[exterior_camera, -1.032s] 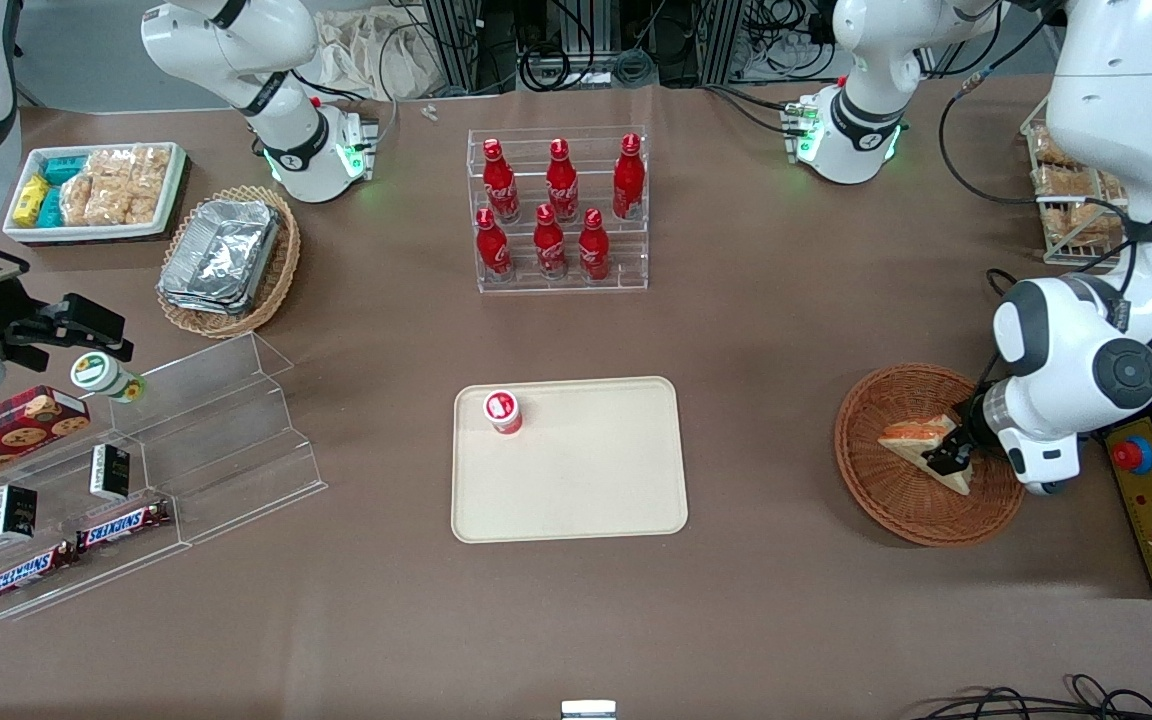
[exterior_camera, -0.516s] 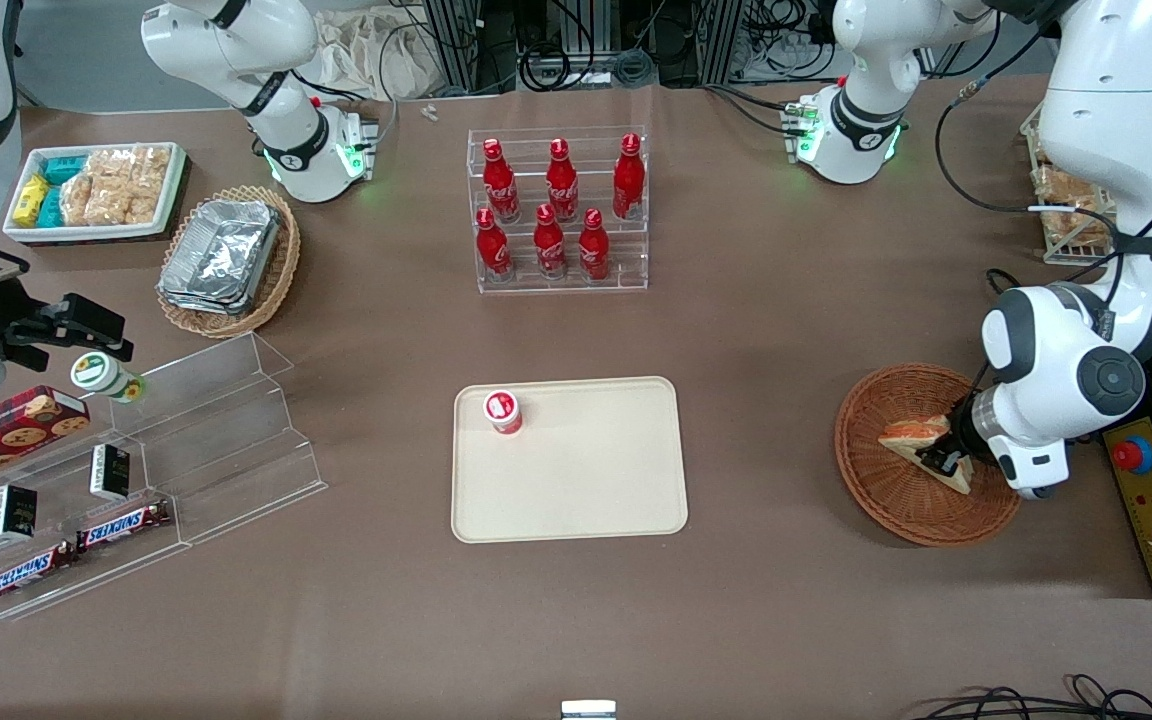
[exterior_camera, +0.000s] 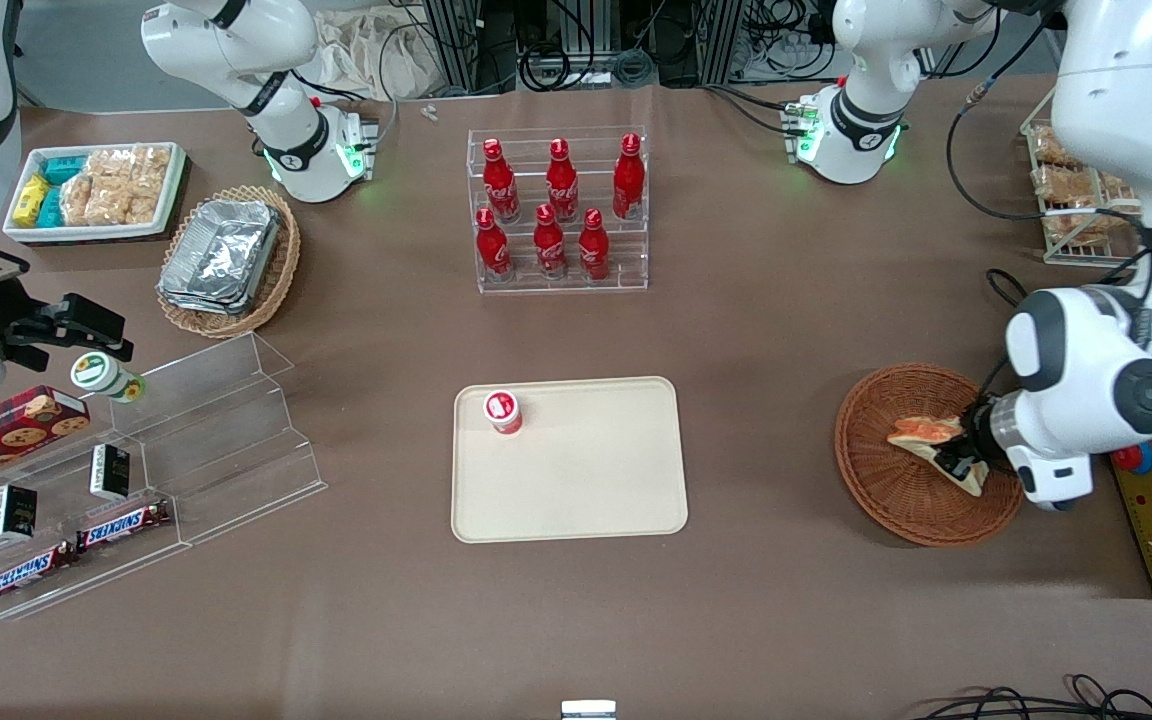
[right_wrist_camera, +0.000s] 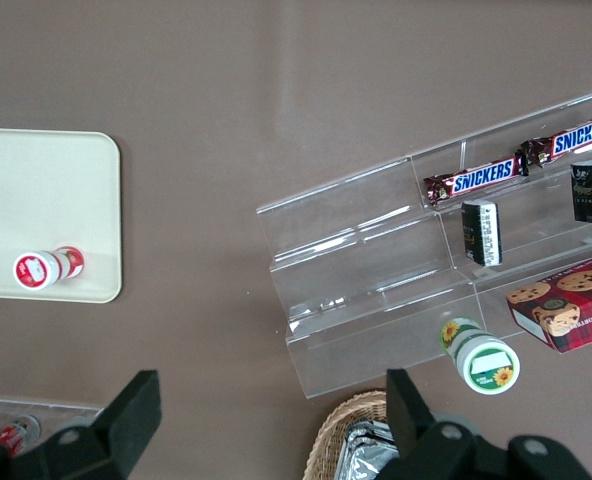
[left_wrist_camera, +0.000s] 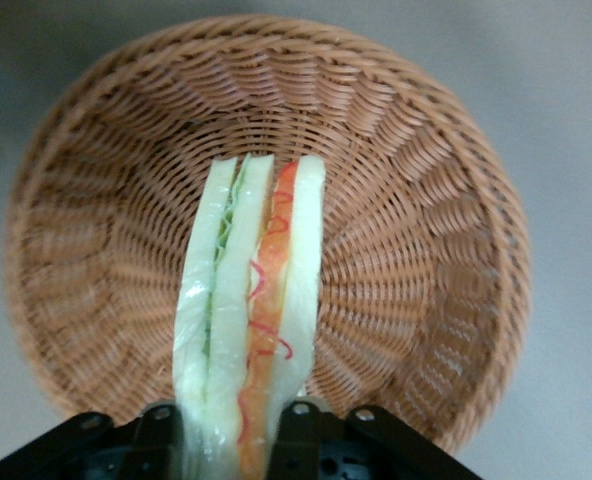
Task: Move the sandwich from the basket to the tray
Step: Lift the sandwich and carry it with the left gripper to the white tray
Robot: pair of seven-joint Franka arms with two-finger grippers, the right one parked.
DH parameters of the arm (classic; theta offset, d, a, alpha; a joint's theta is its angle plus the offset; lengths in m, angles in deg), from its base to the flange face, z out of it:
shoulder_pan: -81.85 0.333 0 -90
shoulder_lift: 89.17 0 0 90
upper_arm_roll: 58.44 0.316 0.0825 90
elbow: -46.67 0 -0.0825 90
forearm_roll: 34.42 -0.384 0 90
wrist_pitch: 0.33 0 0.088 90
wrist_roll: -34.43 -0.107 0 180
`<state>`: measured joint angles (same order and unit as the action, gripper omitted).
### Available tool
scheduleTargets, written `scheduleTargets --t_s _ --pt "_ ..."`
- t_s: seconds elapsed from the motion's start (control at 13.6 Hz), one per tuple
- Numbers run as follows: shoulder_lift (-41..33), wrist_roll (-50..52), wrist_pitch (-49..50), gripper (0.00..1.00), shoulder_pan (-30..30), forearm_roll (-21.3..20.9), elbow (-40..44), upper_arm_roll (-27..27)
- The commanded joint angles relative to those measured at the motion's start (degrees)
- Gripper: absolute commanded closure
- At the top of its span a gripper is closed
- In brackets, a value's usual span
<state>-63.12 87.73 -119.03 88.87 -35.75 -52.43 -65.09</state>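
The basket (exterior_camera: 921,455) is round and shallow, reddish-brown wicker woven in tight rings that climb to a thick rim, and it sits on the brown table (exterior_camera: 766,330) toward the working arm's end. Over it the tool (exterior_camera: 954,462) has its two black fingers (left_wrist_camera: 306,440) pressed flat against the sides of the sandwich (exterior_camera: 926,440), one on each face of the bread, so the wedge is clamped between them. From the wrist camera the sandwich (left_wrist_camera: 246,310) stands on edge with the basket (left_wrist_camera: 426,200) weave spread out beneath it; whether its tip touches the wicker I cannot tell. It looks soft and glossy: pale white bread slices, a thin line of green between one pair and a band of orange with red threads between the next. The tray (exterior_camera: 576,480) is smooth cream plastic, rectangular with rounded corners and a low rim, well apart from the basket toward the middle of the table. A small red-and-white cup (exterior_camera: 502,411) stands in the tray's corner farther from the front camera, on the parked arm's side; the rest of its surface is bare. Farther from the camera than the tray, a clear stepped rack (exterior_camera: 561,210) holds red bottles in two rows. Between basket and tray there is only table.
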Motion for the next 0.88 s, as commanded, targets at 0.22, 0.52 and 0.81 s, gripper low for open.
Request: scheduleTargets --t_s 0.22,0.52,0.81 --pt "-4.2 1.2 19.3 1.00 -0.3 -1.5 15.5 -7.3" --pt "-4.1 1.0 24.0 1.00 -0.3 -3.1 19.9 -16.4" --pt "1.0 1.6 16.8 1.00 -4.5 -8.1 18.0 -24.1"
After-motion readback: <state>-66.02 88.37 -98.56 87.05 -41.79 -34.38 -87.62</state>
